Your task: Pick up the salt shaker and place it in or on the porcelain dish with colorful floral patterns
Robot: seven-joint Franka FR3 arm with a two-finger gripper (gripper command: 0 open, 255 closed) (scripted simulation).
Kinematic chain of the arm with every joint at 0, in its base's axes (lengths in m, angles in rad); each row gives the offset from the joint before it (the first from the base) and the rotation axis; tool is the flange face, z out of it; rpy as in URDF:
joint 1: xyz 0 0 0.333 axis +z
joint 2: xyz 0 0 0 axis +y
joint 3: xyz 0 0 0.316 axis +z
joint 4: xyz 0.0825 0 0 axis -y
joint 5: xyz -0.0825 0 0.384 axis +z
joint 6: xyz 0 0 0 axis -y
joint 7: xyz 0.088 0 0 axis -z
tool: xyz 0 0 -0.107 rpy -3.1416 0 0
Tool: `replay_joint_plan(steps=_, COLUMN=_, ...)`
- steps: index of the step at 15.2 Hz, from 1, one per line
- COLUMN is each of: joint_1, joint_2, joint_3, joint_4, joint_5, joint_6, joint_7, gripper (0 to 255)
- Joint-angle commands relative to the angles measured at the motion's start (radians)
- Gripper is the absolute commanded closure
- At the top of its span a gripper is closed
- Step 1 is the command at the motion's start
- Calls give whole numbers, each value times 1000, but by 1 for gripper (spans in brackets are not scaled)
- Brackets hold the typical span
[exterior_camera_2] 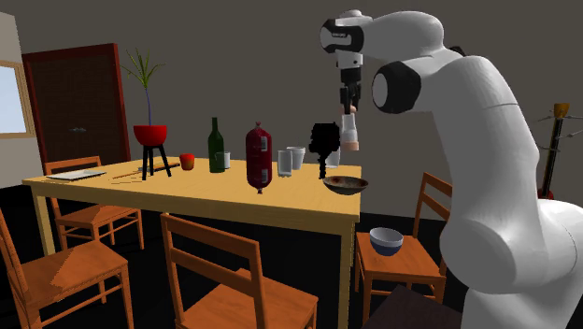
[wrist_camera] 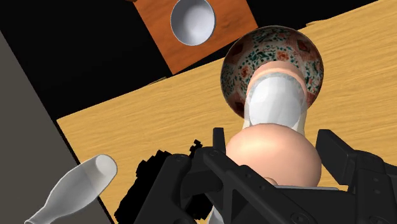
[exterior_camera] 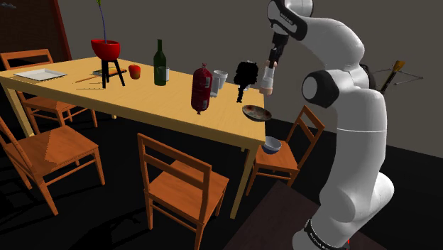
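Observation:
My gripper (exterior_camera: 270, 66) is shut on the salt shaker (exterior_camera: 268, 79), a pale pink and white shaker that hangs upright below the fingers. It is held in the air just above the floral dish (exterior_camera: 256, 113), a small bowl with a colourful flower pattern at the table's near corner. In the second exterior view the shaker (exterior_camera_2: 349, 134) hangs from the gripper (exterior_camera_2: 348, 110), a short gap above the dish (exterior_camera_2: 346, 183). The wrist view looks down the gripper (wrist_camera: 277, 153): the shaker (wrist_camera: 280, 121) is clasped between both fingers and overlaps the dish (wrist_camera: 254, 57).
On the wooden table (exterior_camera: 177, 113) stand a black figure (exterior_camera: 245, 73), glasses (exterior_camera: 217, 80), a dark red cylinder (exterior_camera: 201, 89), a green bottle (exterior_camera: 160, 62) and a red planter (exterior_camera: 106, 50). A chair beside the corner holds a white bowl (exterior_camera: 272, 145). A white bottle (wrist_camera: 76, 191) shows near the gripper.

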Motion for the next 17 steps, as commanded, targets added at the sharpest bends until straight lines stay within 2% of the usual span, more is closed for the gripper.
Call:
replay_joint_plan(steps=1, joint_1=18, joint_2=-49, joint_3=-2, joint_4=-109, joint_5=-14, joint_6=61, joint_7=5, gripper=255)
replay_joint_plan(steps=8, joint_1=51, joint_2=-143, joint_3=-1, joint_4=-354, joint_5=-44, joint_6=212, joint_7=27, gripper=255)
replay_joint_plan(steps=17, joint_1=70, joint_2=-203, joint_3=1, joint_4=-564, joint_5=-64, joint_6=362, joint_7=50, gripper=255)
